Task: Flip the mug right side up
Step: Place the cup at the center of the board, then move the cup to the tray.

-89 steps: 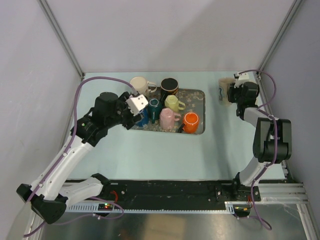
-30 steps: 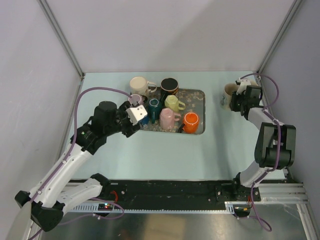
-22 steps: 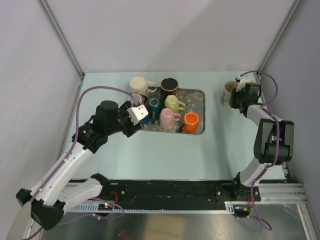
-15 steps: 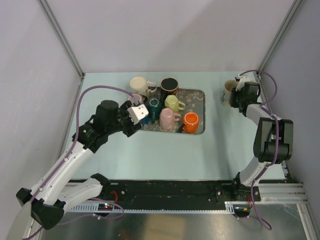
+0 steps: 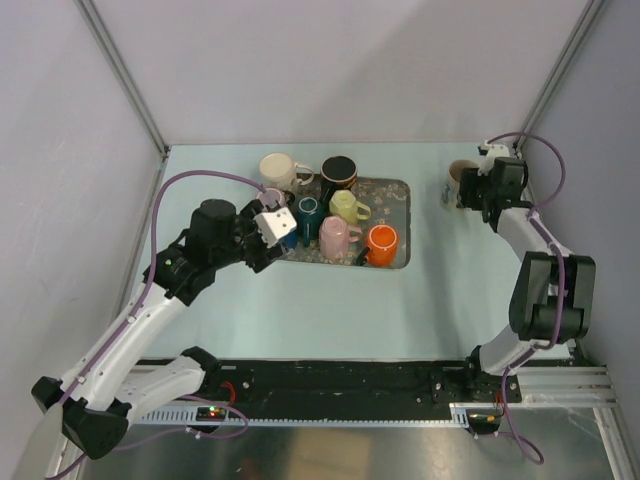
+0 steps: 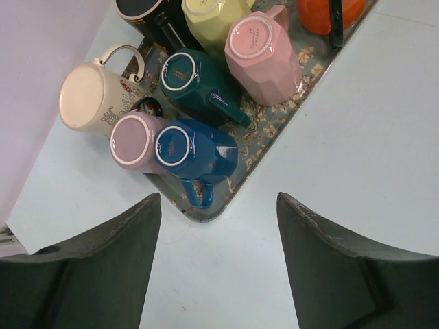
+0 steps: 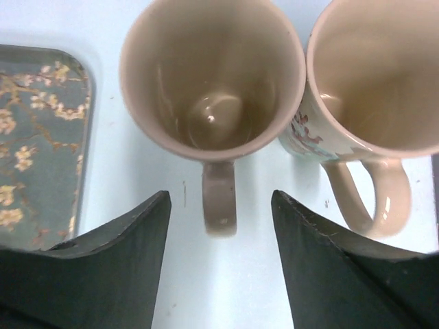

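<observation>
- An upside-down blue mug (image 6: 195, 147) is seen at the near-left corner of the tray (image 6: 274, 115) on the desk (image 6: 357, 137) — base up, axis vertical, handle turned toward the left fingers (image 6: 110, 260).
- The left fingers are spread wide and empty, held just short of that mug; this arm is judged the nearer.
- The right fingers (image 7: 103, 267) are spread and empty above two upright mugs (image 7: 212, 82), well apart from the tray.
</observation>
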